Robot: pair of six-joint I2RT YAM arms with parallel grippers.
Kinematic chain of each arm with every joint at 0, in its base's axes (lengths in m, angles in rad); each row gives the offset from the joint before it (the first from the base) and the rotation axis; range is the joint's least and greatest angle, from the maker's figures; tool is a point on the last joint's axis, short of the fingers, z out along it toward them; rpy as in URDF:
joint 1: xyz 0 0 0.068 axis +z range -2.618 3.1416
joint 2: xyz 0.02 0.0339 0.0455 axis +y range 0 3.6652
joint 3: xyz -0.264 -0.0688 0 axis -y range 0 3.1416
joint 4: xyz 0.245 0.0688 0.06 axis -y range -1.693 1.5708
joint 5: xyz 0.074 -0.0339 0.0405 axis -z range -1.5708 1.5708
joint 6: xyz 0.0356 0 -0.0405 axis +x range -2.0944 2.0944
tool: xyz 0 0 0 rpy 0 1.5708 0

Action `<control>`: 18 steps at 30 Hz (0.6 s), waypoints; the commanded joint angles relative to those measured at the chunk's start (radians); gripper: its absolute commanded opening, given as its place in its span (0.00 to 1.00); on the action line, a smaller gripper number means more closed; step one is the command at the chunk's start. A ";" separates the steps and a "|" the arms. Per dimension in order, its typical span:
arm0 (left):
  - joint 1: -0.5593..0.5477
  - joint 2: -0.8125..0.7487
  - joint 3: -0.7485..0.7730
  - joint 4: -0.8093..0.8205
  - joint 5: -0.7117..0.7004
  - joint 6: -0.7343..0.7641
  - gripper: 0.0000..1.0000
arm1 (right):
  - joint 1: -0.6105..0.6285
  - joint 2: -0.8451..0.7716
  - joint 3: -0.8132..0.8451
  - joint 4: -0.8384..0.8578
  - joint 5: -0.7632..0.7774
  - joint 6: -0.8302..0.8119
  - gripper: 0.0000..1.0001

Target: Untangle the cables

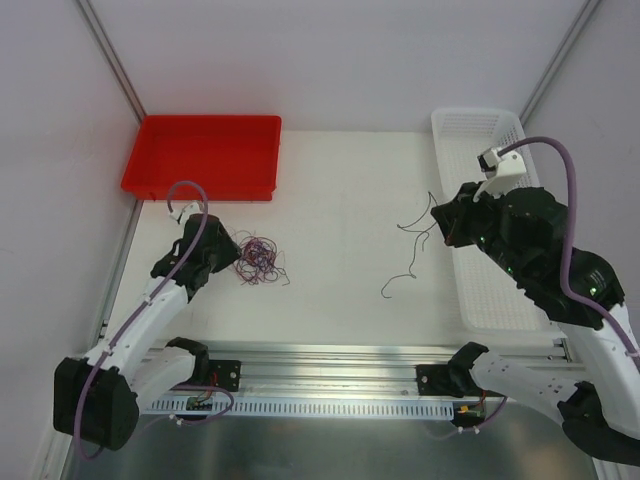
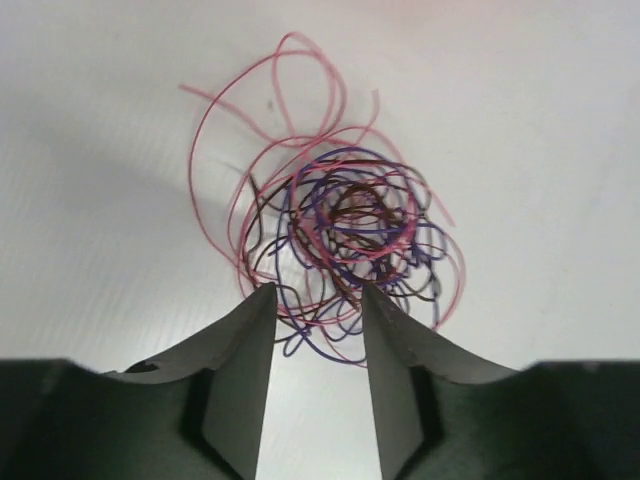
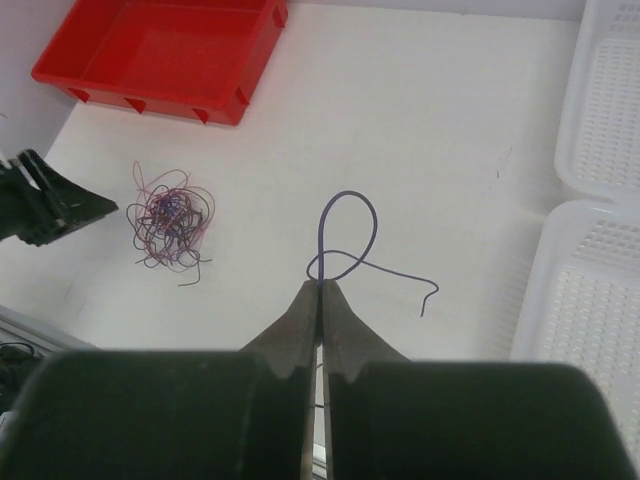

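Observation:
The cables lie mostly as a small tangle (image 1: 258,260) of pink, purple and black wires on the white table. In the left wrist view the tangle (image 2: 345,225) sits just ahead of my left gripper (image 2: 320,295). That gripper is open, and the nearest loops lie on the table beyond its tips without being clamped. My right gripper (image 3: 322,285) is shut on a single purple cable (image 3: 345,235), which loops out past the tips with one free end curling right. From above, that cable (image 1: 400,278) trails left and down from the right gripper (image 1: 440,225), well apart from the tangle.
A red tray (image 1: 205,155) stands at the back left, behind the tangle. Two white slotted baskets stand end to end along the right side under the right arm. A metal rail (image 1: 330,355) crosses the near edge between the arm bases.

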 commanded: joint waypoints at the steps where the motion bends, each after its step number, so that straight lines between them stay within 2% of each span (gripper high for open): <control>1: 0.004 -0.093 0.103 -0.129 0.087 0.131 0.41 | -0.021 0.026 -0.008 0.055 -0.007 -0.025 0.01; 2: 0.004 -0.128 0.120 -0.149 0.095 0.167 0.51 | -0.026 0.033 -0.007 0.057 -0.014 -0.026 0.01; 4: 0.004 -0.163 0.171 -0.209 0.121 0.209 0.64 | -0.044 0.052 -0.004 0.061 -0.029 -0.026 0.01; 5: 0.004 -0.200 0.186 -0.224 0.125 0.250 0.76 | -0.060 0.058 0.001 0.063 -0.034 -0.026 0.01; 7: 0.004 -0.238 0.226 -0.263 0.122 0.315 0.88 | -0.075 0.075 0.007 0.064 -0.037 -0.026 0.01; 8: 0.006 -0.276 0.244 -0.275 0.116 0.335 0.97 | -0.093 0.081 0.021 0.060 -0.032 -0.052 0.01; 14: 0.006 -0.416 0.249 -0.289 0.001 0.477 0.99 | -0.219 0.092 0.082 0.001 0.152 -0.106 0.01; 18: 0.004 -0.470 0.159 -0.254 -0.054 0.493 0.99 | -0.310 0.067 0.092 0.000 0.287 -0.131 0.01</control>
